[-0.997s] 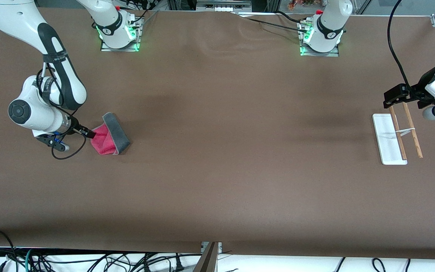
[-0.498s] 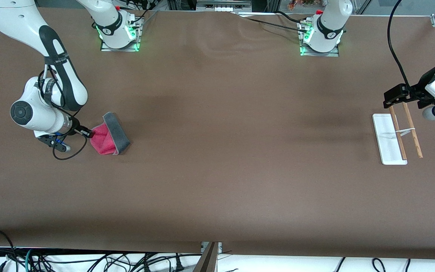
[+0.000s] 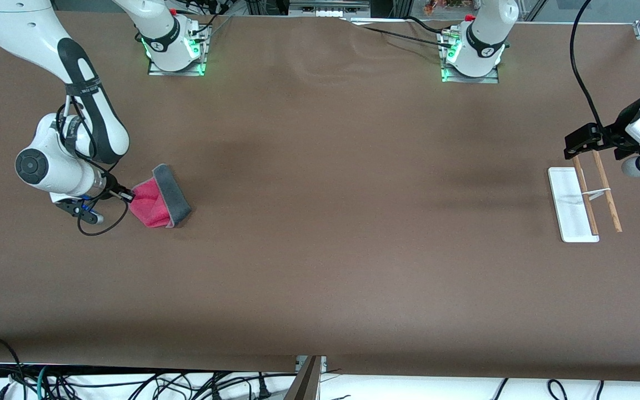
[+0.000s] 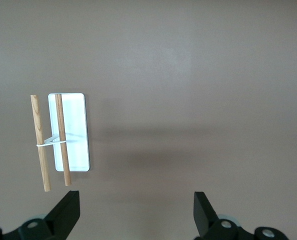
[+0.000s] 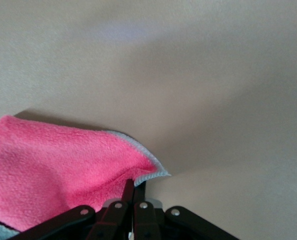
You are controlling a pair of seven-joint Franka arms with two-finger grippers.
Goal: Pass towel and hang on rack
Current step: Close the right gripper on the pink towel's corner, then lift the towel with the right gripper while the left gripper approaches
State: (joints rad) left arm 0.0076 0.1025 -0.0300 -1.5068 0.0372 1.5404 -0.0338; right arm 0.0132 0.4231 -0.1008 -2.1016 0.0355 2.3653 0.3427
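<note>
Towel: the towel (image 3: 159,201) lies at the middle left of the front view, toward the right arm's end of the table (image 3: 320,222); its pink face is up and a grey strip is folded over along the edge away from the gripper, so the pink corner is free to be taken.

Right gripper: the right gripper (image 3: 129,196) is low at the towel's corner, its fingers pressed together on the pink edge; in the right wrist view that corner of the towel (image 5: 63,165) runs straight into the closed fingertips of the right gripper (image 5: 132,192). A corner grip probably lets the cloth hang flat once raised, leaving plenty of free cloth for the other arm to take.

Lift: not yet done, to judge by the towel, most of which lies on the table.

Rack: the rack (image 3: 581,203) stands at the middle right of the front view, toward the left arm's end, well apart from the towel; that gap is likely why the cloth must be passed between arms.

Left gripper: the left gripper (image 3: 578,145) hovers over the rack's end nearest the bases, fingers wide apart and holding nothing; it waits. In the left wrist view the rack (image 4: 68,132) sits at the left, above the left gripper (image 4: 136,212).

Step in hand: securing the towel before raising it for the handover.
</note>
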